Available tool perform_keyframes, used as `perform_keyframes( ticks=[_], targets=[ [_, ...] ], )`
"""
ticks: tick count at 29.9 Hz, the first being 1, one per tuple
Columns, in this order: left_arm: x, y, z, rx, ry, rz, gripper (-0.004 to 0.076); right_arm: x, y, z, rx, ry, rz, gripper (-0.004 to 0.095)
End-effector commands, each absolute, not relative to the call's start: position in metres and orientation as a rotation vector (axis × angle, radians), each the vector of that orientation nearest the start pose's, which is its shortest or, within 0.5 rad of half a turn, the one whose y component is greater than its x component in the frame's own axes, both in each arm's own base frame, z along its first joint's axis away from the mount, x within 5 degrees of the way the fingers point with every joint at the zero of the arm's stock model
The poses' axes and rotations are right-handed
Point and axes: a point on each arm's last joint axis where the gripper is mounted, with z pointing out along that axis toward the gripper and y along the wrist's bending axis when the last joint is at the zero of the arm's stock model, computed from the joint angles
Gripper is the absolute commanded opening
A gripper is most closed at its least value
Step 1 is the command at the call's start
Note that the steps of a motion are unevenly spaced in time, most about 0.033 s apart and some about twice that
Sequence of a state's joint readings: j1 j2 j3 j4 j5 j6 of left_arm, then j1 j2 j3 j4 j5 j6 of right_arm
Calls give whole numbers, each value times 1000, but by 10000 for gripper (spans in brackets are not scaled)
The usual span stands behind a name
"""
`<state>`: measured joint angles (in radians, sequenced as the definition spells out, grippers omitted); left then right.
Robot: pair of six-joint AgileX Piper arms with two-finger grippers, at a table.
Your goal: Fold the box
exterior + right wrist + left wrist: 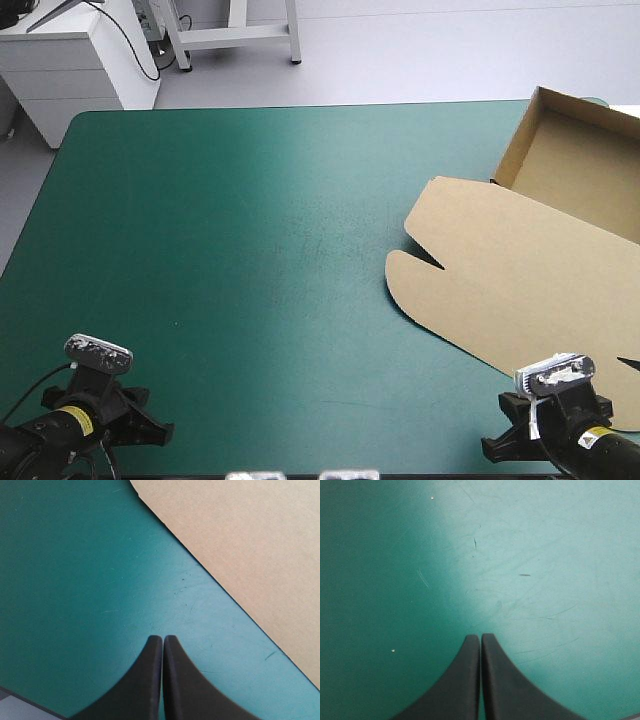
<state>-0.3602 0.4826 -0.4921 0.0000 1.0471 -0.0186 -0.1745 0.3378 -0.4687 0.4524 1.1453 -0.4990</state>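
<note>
The brown box (520,270), tray walls up and lid flat, lies toward the table's (250,250) far right corner, and with the left gripper (480,636) and right gripper (163,637) both closed to a point by the table's near edge, a closed-fingered nudge might shove it off the table's right side.

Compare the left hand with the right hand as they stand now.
The left hand sits at the near-left of the teal-green cover, the right hand at its near-right. Ahead of the left hand the cover is bare; ahead of the right hand lies the flat edge of the brown box. Both are shut and hold nothing.
</note>
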Motion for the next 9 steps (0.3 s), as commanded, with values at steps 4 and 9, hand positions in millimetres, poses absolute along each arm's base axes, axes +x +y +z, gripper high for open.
perform_keyframes(
  ticks=[4, 9],
  targets=[
    [66, -28, 269, 399, 2454, -218, -8, 50, 29, 273, -293, 2288, 287, -5],
    [66, -30, 269, 393, 2457, -246, -8, 50, 29, 273, -293, 2287, 287, -5]
  ],
)
